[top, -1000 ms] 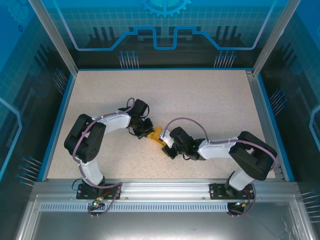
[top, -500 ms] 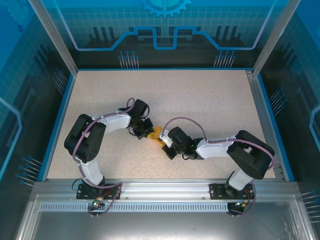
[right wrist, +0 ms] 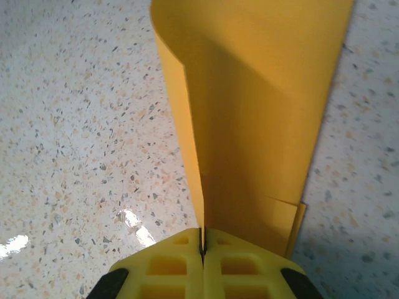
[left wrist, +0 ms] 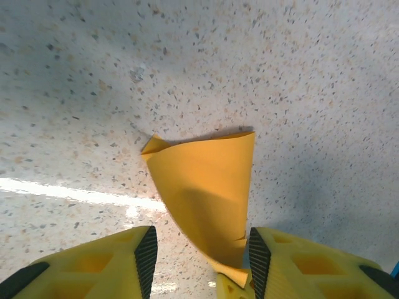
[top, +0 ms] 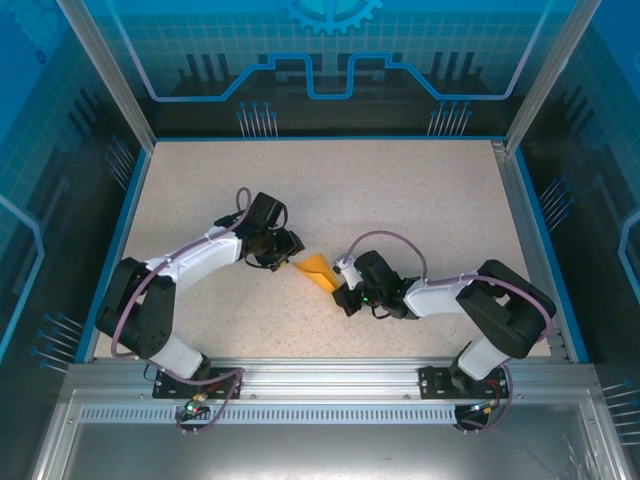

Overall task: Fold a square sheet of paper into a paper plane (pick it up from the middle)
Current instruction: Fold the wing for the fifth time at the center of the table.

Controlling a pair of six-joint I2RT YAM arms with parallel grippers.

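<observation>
Across the top view spreads the speckled tabletop (top: 400,190), and my two arms bend in from the lower corners to meet at mid-frame: left arm (top: 190,258), right arm (top: 445,298). Between their wrists shows the orange paper (top: 316,270), folded into a narrow wedge. Its ends slip under the wrist bodies, so from above I cannot make out either pair of jaws. Low in the left wrist view my left jaws stand released, yellow fingers (left wrist: 93,265) apart, the paper's narrow end between them, close against the right-hand pad. At the bottom of the right wrist view my right jaws are clenched on the paper's edge, and the sheet runs off the frame's top.
</observation>
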